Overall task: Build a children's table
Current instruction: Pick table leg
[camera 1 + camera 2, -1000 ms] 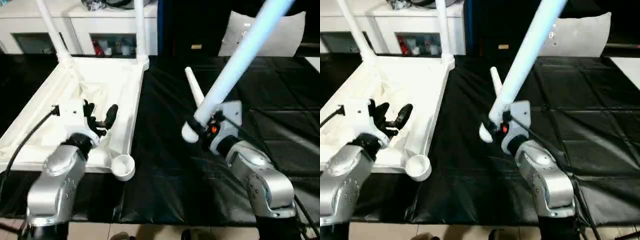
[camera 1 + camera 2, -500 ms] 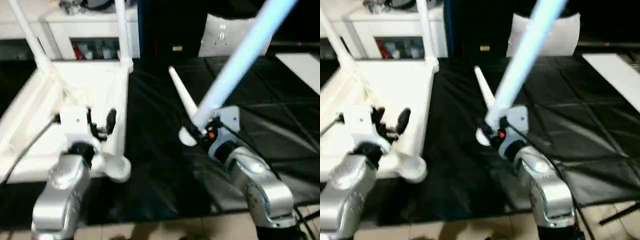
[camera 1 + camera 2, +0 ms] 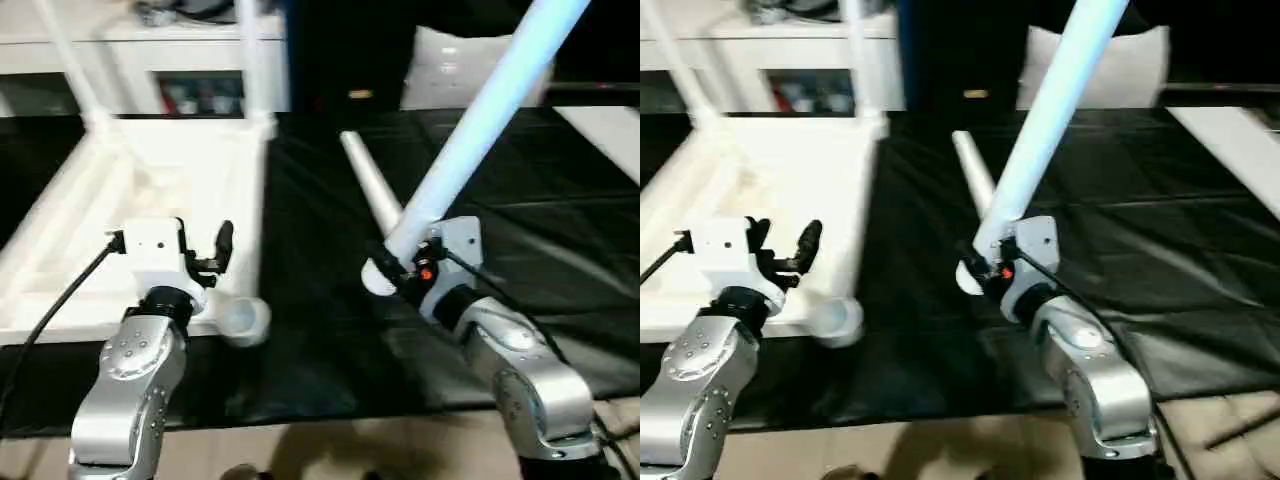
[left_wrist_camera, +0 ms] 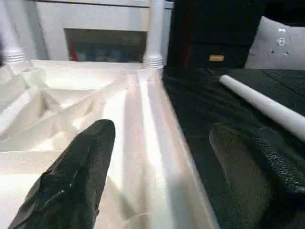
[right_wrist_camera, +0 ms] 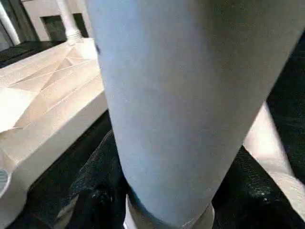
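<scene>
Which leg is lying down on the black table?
The loose leg lying beside the tabletop. Two others stand in the tabletop; the right gripper holds one.

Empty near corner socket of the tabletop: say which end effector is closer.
Left. The left end effector hovers just above and beside the empty corner socket; the right end effector, gripping a leg, sits across the black mat.

A black sheet [image 3: 520, 190] is spread over the work surface. A white cabinet [image 3: 150, 60] with glass doors stands behind it, against a dark backdrop [image 3: 340, 50]. A pale cushion [image 3: 1120, 70] is propped nearby. Light tiled floor [image 3: 940, 450] is visible below.
</scene>
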Robot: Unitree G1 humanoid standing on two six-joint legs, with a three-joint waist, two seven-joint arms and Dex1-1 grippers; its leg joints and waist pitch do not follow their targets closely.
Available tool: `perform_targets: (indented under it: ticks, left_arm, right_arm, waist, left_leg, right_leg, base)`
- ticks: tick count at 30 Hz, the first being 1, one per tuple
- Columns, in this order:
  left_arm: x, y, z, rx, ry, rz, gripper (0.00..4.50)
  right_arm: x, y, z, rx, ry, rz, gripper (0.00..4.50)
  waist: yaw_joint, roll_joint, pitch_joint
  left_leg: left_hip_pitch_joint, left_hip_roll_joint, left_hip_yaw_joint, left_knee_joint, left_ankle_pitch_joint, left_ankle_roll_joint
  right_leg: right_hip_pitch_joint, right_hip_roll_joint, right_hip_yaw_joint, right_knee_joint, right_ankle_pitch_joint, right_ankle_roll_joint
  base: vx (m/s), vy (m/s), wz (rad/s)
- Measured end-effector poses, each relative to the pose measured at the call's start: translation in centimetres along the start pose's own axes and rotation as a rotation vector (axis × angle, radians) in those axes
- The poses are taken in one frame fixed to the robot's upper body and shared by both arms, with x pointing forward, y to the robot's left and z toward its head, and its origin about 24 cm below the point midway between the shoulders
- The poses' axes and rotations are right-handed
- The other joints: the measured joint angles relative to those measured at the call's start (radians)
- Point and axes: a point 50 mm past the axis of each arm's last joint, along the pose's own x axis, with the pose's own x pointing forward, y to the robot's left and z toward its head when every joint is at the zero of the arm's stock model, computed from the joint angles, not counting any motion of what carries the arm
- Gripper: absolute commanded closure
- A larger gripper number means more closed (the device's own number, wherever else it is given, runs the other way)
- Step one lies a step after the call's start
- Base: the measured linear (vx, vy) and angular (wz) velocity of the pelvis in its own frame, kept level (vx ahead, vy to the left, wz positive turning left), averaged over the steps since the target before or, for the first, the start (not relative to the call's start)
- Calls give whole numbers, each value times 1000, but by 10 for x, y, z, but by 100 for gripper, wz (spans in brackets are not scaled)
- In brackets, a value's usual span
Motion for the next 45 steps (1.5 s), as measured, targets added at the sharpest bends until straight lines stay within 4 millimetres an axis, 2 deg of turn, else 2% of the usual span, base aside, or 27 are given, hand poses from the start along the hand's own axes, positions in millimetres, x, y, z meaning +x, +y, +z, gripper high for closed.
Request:
perform_targets:
  ticks: [2,4,6,7,9,10,13,15,16,18,19,20,21,22,24,26,29,31,35,37,38,39,40,41,43,44,45]
  left_arm:
    - [0,1,0,3,1,5,86]
    - [-1,3,-2,11,8,16,86]
    - [-1,6,-1,17,7,29,86]
    - [-1,5,-1,24,6,27,86]
    - [-1,1,-2,39,11,15,86]
    - [0,-1,-2,51,15,5,86]
    - [0,-10,-4,66,21,-16,86]
    - [0,-11,-2,52,10,-16,86]
    - [0,-12,-1,44,5,-16,86]
    - [-1,-11,0,46,4,-11,86]
    - [-2,-9,-1,41,8,-1,86]
    - [-4,-7,-5,40,26,7,86]
    - [-6,-7,-8,42,37,7,86]
    - [-5,-11,-8,43,33,-9,86]
    - [-5,-12,-3,48,13,-15,86]
    - [-6,-9,-5,47,20,-1,86]
    - [-7,-10,-5,35,15,0,86]
    - [-6,-12,-2,31,3,-5,86]
    - [-7,-13,-1,30,-4,-9,86]
    - [-7,-13,-1,31,-3,-9,86]
    - [-7,-12,-1,32,0,-7,86]
    - [-7,-9,-2,34,2,4,86]
    - [-7,-8,-1,38,1,8,86]
    - [-7,-8,-1,38,0,7,86]
    - [-7,-10,-1,38,-2,-1,86]
    - [-7,-11,-1,36,-2,-12,86]
    - [-7,-12,-1,35,-3,-21,86]
  right_arm:
    - [-1,-2,2,-10,-29,-9,258]
    - [1,0,4,12,-42,3,258]
    - [0,0,6,19,-55,12,258]
    - [-1,-3,8,23,-64,1,258]
    - [-4,-11,13,30,-94,-21,258]
    - [-6,-14,12,38,-94,-36,258]
    - [-5,-14,10,53,-78,-51,258]
    - [-6,-11,9,61,-75,-34,258]
    - [-6,-11,8,64,-69,-33,258]
    - [-5,-8,8,70,-69,-13,258]
    - [-4,-6,10,61,-66,7,258]
    - [-5,-6,7,60,-52,19,258]
    - [-7,-7,3,63,-34,15,258]
    - [-10,-9,0,64,-21,6,258]
    - [-10,-11,-2,68,-11,0,258]
    - [-7,-5,-3,79,-5,26,258]
    - [-9,-7,-4,48,13,25,258]
    - [-10,-9,-4,40,19,19,258]
    - [-11,-11,-4,34,22,13,258]
    - [-10,-9,-4,34,20,23,258]
    - [-9,-7,-4,32,22,32,258]
    - [-8,-4,-4,28,22,47,258]
    - [-8,-3,-4,30,22,48,258]
    - [-8,-4,-3,30,18,47,258]
    - [-8,-5,-3,31,14,41,258]
    - [-9,-7,-2,28,9,28,258]
    - [-9,-9,-1,22,0,17,258]
  waist:
    - [9,4,0]
    - [-9,10,0]
    - [-27,9,0]
    - [-30,7,-1]
    - [-34,-9,1]
    - [-34,-6,4]
    - [-61,19,21]
    - [-67,26,22]
    - [-58,28,20]
    - [-43,-5,-1]
    - [-33,-27,-10]
    - [-28,-24,-6]
    - [-24,-23,0]
    - [-23,-6,5]
    - [-40,3,13]
    - [-61,-5,16]
    - [-62,-8,17]
    - [-64,-9,23]
    - [-74,17,48]
    - [-87,20,53]
    - [-93,18,55]
    - [-103,10,53]
    - [-110,10,51]
    - [-111,8,50]
    - [-111,0,49]
    - [-110,-22,46]
    - [-109,-41,43]
  left_leg:
    - [-3,-21,6,12,-13,20]
    - [0,-40,18,1,-10,53]
    - [1,-59,30,-9,-5,78]
    - [0,-68,39,-14,-1,87]
    - [-6,-99,64,-26,4,91]
    - [-6,-100,68,-30,7,90]
    - [0,-84,22,-2,0,86]
    - [-9,-71,9,-18,6,76]
    - [-20,-64,10,-35,12,65]
    - [-39,-83,18,-69,28,38]
    - [-50,-100,17,-79,34,3]
    - [-57,-110,-28,-19,14,-44]
    - [-48,-101,-62,20,15,-45]
    - [-21,-78,-76,15,-11,-34]
    - [-16,-66,-69,3,-8,-11]
    - [-17,-56,-70,-6,1,-5]
    - [-4,-56,-57,-22,5,-6]
    - [-1,-57,-56,-34,5,-5]
    - [2,-14,-60,23,-44,27]
    - [10,-32,-74,14,-34,22]
    - [17,-57,-90,4,-30,28]
    - [25,-81,-103,0,-35,38]
    - [38,-96,-108,-2,-42,49]
    - [48,-105,-104,-3,-47,57]
    - [70,-125,-89,-7,-62,60]
    - [82,-143,-74,-13,-69,57]
    - [86,-162,-67,-12,-77,56]
  right_leg:
    - [3,-17,7,-9,1,11]
    - [-3,-17,10,-7,-20,-30]
    - [-26,-9,-28,101,-59,-54]
    - [-21,3,-46,110,-63,-47]
    - [8,21,-37,75,-77,-39]
    - [7,17,-33,65,-70,-35]
    - [41,40,-59,32,-71,-22]
    - [34,56,-57,135,-98,-11]
    - [43,56,-67,148,-96,-16]
    - [73,34,-55,66,-109,-35]
    - [59,13,-47,57,-134,-15]
    - [55,3,-50,65,-133,-18]
    - [60,9,-53,67,-133,-19]
    - [65,16,-57,67,-131,-21]
    - [64,24,-58,60,-119,-27]
    - [64,32,-62,44,-97,-36]
    - [68,28,-59,37,-93,-37]
    - [85,18,-77,21,-99,-27]
    - [178,-1,-188,-33,-110,-9]
    - [197,6,-181,-36,-137,-1]
    - [185,21,-146,-14,-160,-16]
    - [157,42,-79,50,-175,-33]
    - [125,60,-42,108,-173,-29]
    - [96,61,-31,127,-168,-21]
    - [36,50,-8,125,-146,4]
    - [8,34,12,80,-115,4]
    - [9,17,29,42,-47,-2]
  base:
    - [11,227,2]
    - [-1,244,8]
    - [-12,235,8]
    - [-49,169,-6]
    - [-60,152,-10]
    - [-88,100,-10]
    - [-106,79,-8]
    - [-105,48,3]
    - [-92,-25,12]
    - [-112,-67,-1]
    - [-15,-128,-20]
    - [29,-87,-14]
    - [39,-121,-33]
    - [0,0,0]
    - [-31,6,-5]
    - [-61,4,-17]
    - [0,0,0]
    - [0,-5,11]
    - [47,30,42]
    - [155,86,61]
    - [196,96,61]
    - [221,88,54]
    - [188,50,44]
    - [188,50,44]
    - [156,4,14]
    - [149,-18,5]
    - [155,-93,3]
